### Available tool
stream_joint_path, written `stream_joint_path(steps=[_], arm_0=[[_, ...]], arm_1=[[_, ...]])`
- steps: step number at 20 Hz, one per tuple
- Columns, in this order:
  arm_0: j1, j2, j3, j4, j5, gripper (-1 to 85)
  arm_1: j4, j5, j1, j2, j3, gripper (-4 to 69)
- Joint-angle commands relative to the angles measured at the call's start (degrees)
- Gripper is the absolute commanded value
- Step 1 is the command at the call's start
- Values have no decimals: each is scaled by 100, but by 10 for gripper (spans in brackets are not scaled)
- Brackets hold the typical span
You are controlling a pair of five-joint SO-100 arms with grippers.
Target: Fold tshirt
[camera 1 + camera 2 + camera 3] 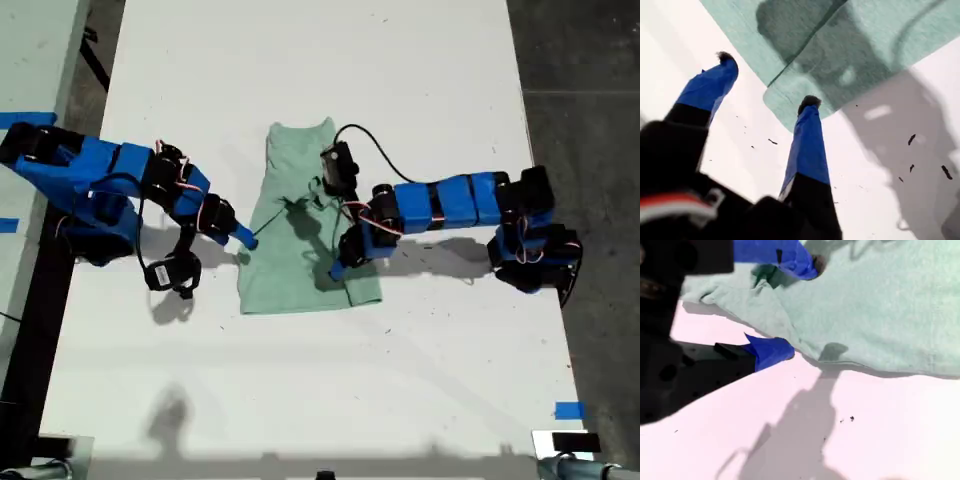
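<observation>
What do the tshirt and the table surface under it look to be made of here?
The tshirt looks like soft knit cloth, matte pale mint: it lies in folds and creases, and a fine weave shows in the first wrist view. The table looks like a smooth, hard white board, perhaps laminate, faintly glossy with crisp shadows; the exact material is unclear.

Bare white table (300, 400) all around the tshirt (300, 270), both arms flanking it
</observation>
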Motion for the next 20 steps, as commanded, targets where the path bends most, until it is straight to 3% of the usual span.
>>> stream_joint_path(steps=[1,4,8,11,13,20], arm_0=[[149,-264,272,-624,-114,222],[185,-1099,527,-1345,-114,184],[97,-2320,158,-1459,-255,175],[70,-2364,105,-1441,-290,1],[167,-2145,70,-1459,-404,1],[193,-167,-141,9,-949,1]], arm_1=[[35,-35,-9,519,-290,283],[26,-26,-62,519,-290,285],[26,-9,-149,545,-255,286],[9,18,-193,545,-211,288],[0,9,-211,554,-202,288],[-35,0,-202,571,-70,288]])
